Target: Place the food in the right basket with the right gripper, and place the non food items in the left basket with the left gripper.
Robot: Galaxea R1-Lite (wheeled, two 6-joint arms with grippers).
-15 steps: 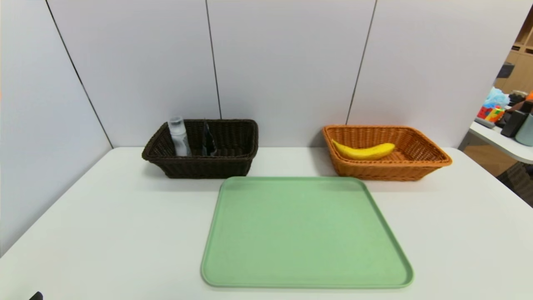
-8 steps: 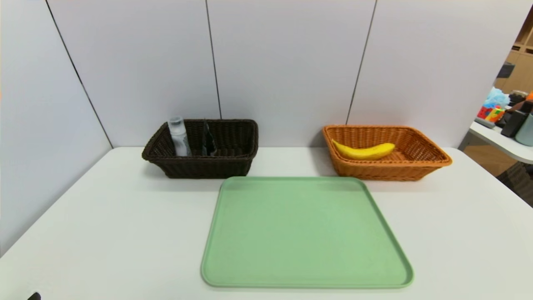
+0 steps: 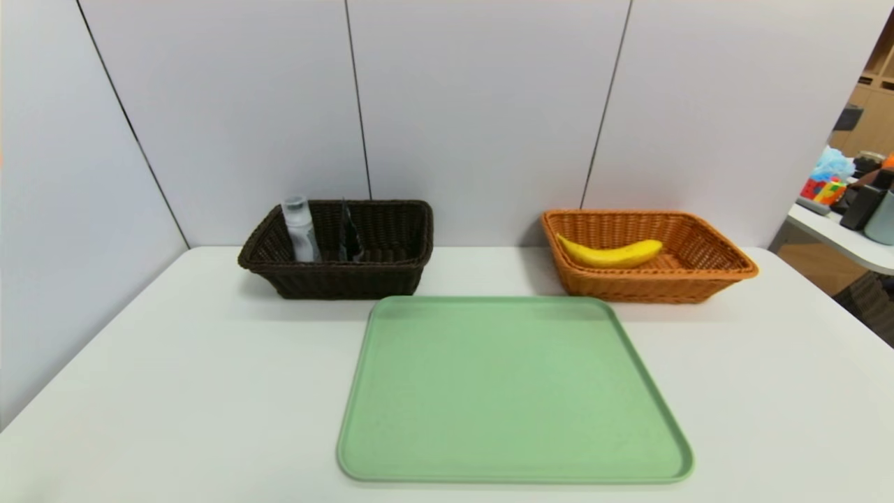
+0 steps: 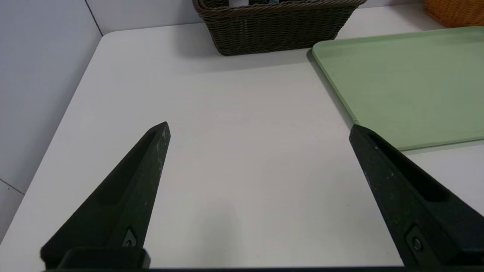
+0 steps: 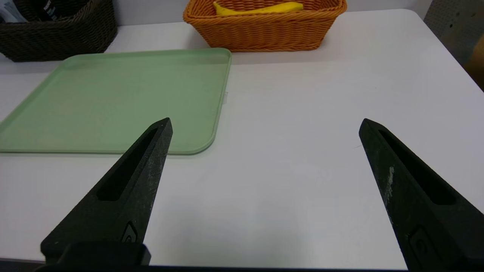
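Both grippers, left (image 4: 259,126) and right (image 5: 264,121), hung over the table (image 3: 174,363), jaws spread, empty; tray (image 3: 510,391) bare, banana (image 3: 611,253) and bottle (image 3: 300,229) already sorted into baskets.

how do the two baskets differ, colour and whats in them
The left basket is dark brown; the right basket is orange. The left basket holds a clear bottle standing upright and a dark item beside it; the right basket holds a banana lying down. Both are woven, rectangular and sit behind the green tray.

Black, tapered, slotted, scuffed jaws
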